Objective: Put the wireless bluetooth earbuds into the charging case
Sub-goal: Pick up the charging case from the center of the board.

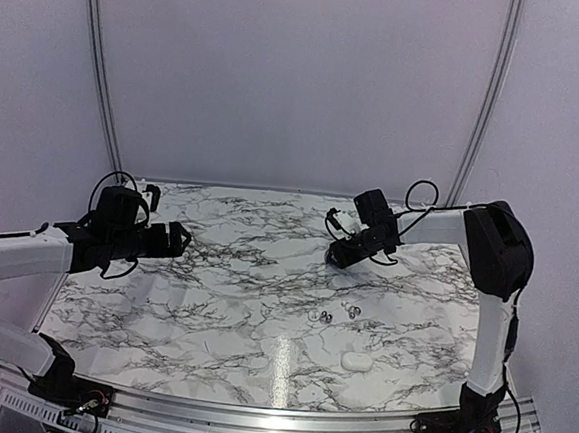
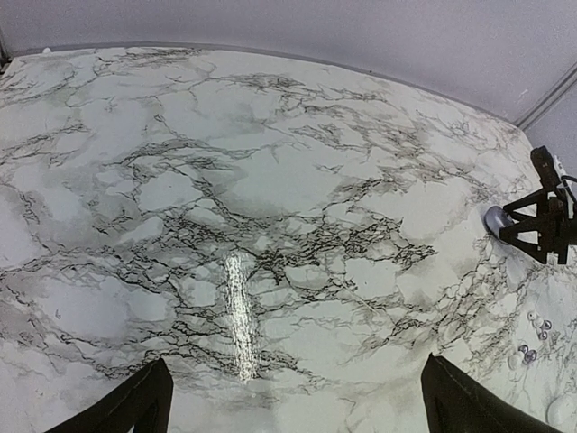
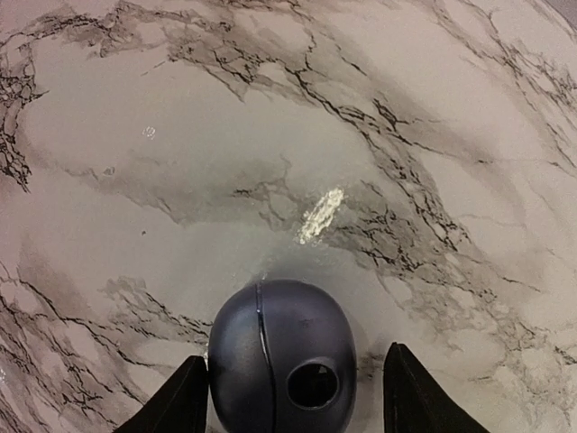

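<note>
Marble table (image 1: 235, 272), earbuds (image 1: 327, 318) toward right edge

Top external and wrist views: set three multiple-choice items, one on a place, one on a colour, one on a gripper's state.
1. The dark case lies: A. between the right gripper's fingers; B. at the left arm's base; C. off the table.
2. The near case, by the right arm's base, is: A. red; B. white; C. black.
3. The left gripper is: A. shut tight; B. shut on a case; C. open, empty.
1 A: the right wrist view shows it between the fingers. 2 B: it shows white from above. 3 C: fingers wide apart, nothing between.
</note>
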